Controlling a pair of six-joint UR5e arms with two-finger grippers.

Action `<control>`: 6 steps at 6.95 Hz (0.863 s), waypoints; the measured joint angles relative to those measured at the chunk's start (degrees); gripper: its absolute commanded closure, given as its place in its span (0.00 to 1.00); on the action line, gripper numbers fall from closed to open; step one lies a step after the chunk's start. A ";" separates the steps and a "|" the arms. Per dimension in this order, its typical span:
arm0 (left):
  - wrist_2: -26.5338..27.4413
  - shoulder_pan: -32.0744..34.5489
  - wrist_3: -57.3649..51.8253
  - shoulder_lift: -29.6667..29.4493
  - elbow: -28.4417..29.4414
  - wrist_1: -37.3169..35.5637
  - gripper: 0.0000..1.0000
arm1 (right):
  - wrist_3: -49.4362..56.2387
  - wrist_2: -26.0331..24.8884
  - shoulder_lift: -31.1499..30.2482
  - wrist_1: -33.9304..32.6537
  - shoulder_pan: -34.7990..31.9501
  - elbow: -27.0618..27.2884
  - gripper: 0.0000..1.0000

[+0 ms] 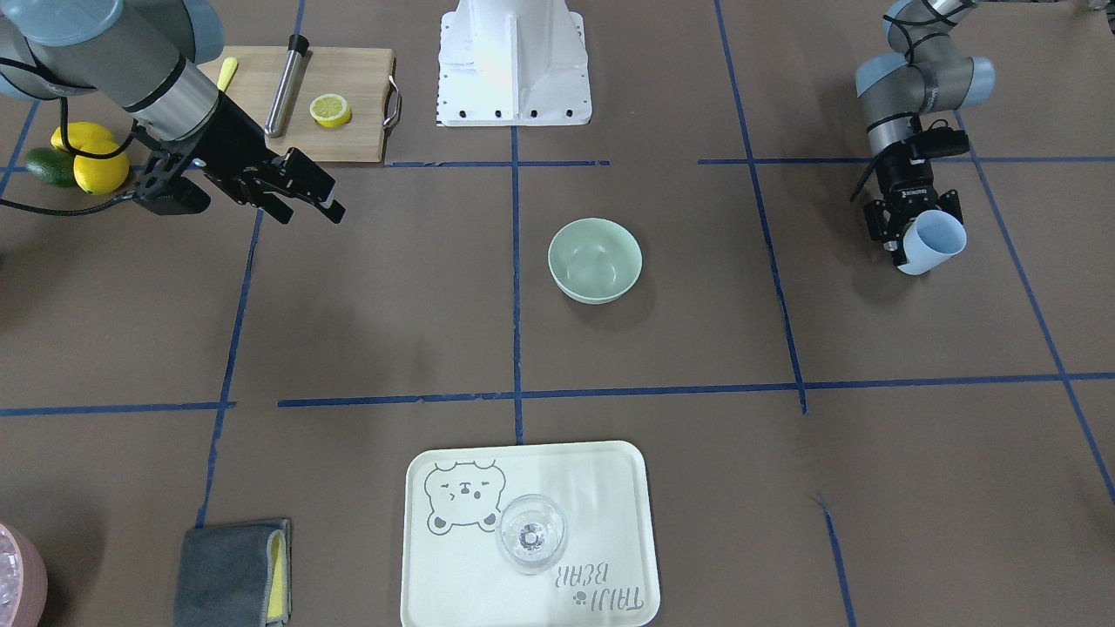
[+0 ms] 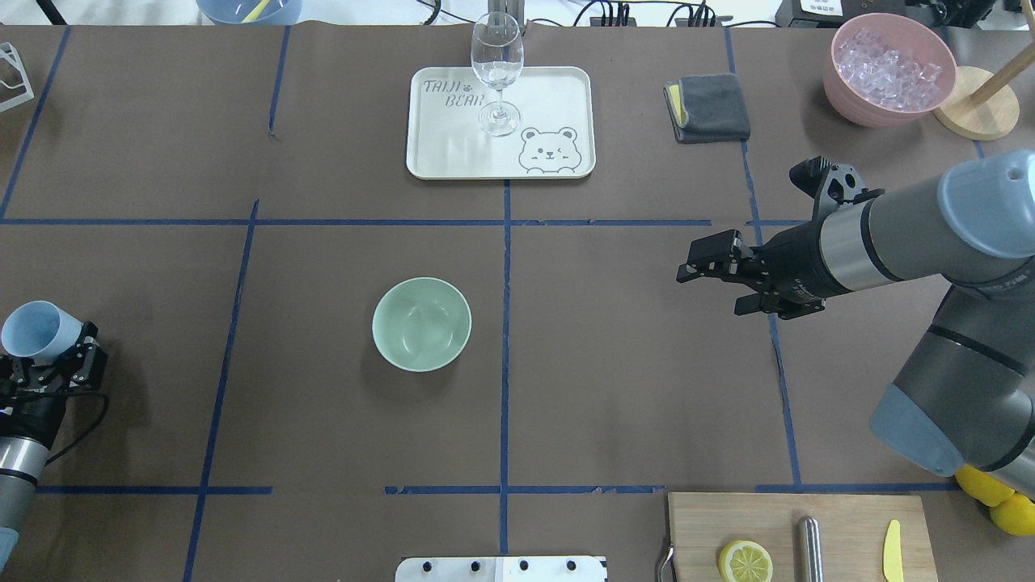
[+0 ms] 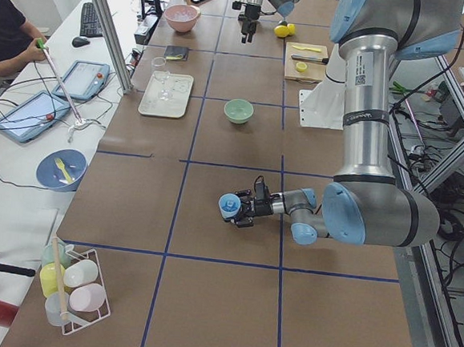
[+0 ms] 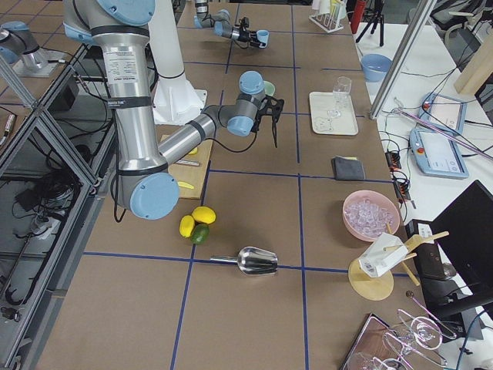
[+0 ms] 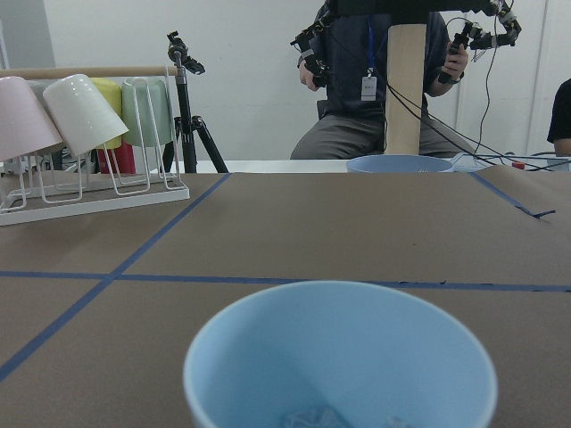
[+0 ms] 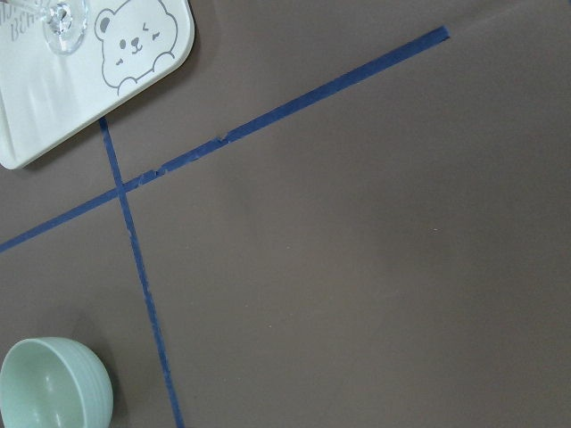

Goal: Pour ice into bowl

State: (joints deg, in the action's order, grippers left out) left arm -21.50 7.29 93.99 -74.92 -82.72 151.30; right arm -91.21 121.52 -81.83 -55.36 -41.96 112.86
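The pale mint-green bowl stands empty near the table's middle; it also shows in the front view and at the lower left of the right wrist view. My left gripper is still open around a light blue cup, upright, far to the bowl's left at the top view's edge. In the left wrist view a few clear ice cubes lie at the cup's bottom. My right gripper hovers open and empty to the bowl's right.
A white bear tray with a wine glass stands at the far side. A grey cloth and a pink container of ice are far right. A cutting board with half a lemon is near right.
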 measured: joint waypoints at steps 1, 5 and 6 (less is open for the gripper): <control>-0.08 0.82 -1.72 -0.17 0.00 0.26 1.00 | 0.04 0.02 0.08 -0.01 -0.18 0.00 0.00; -4.69 4.62 -26.95 -6.20 -8.02 11.47 1.00 | 0.22 0.61 0.01 -0.01 -1.42 -0.05 0.00; -6.52 4.95 -34.28 -10.30 -9.41 13.13 1.00 | 0.39 1.31 -0.12 -0.01 -1.95 -0.13 0.00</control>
State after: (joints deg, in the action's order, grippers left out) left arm -28.01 12.24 59.71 -85.22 -92.14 164.43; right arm -90.82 122.84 -81.95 -55.37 -43.91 112.73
